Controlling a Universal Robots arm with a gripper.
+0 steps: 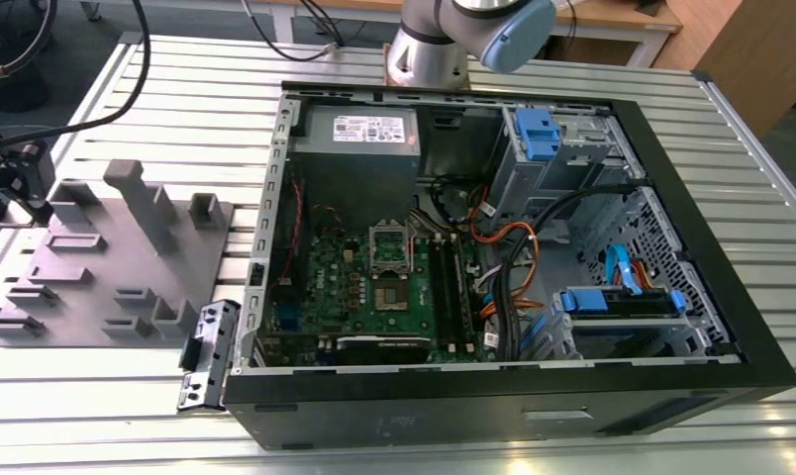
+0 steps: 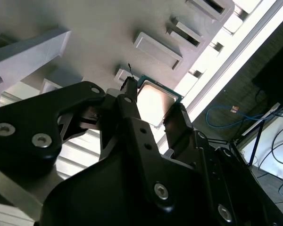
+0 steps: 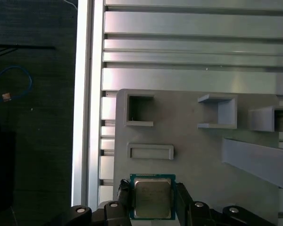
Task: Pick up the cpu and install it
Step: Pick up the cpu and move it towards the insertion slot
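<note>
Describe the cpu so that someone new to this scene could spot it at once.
Toward the exterior view's left of the open computer case, a grey tray lies on the slatted table. Above the tray, held in the gripper, is the cpu: a small flat square with a silvery top and green rim, unlike the tray's grey moulded blocks.

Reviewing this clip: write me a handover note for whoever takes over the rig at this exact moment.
End effector: low over the grey tray, straddling the cpu. It is gripping the cpu.
Cpu: held in the gripper above the tray near one edge, outside the open computer case.
Done: the cpu is picked up.
Left: the cpu is not yet installed on the green motherboard inside the case.
</note>
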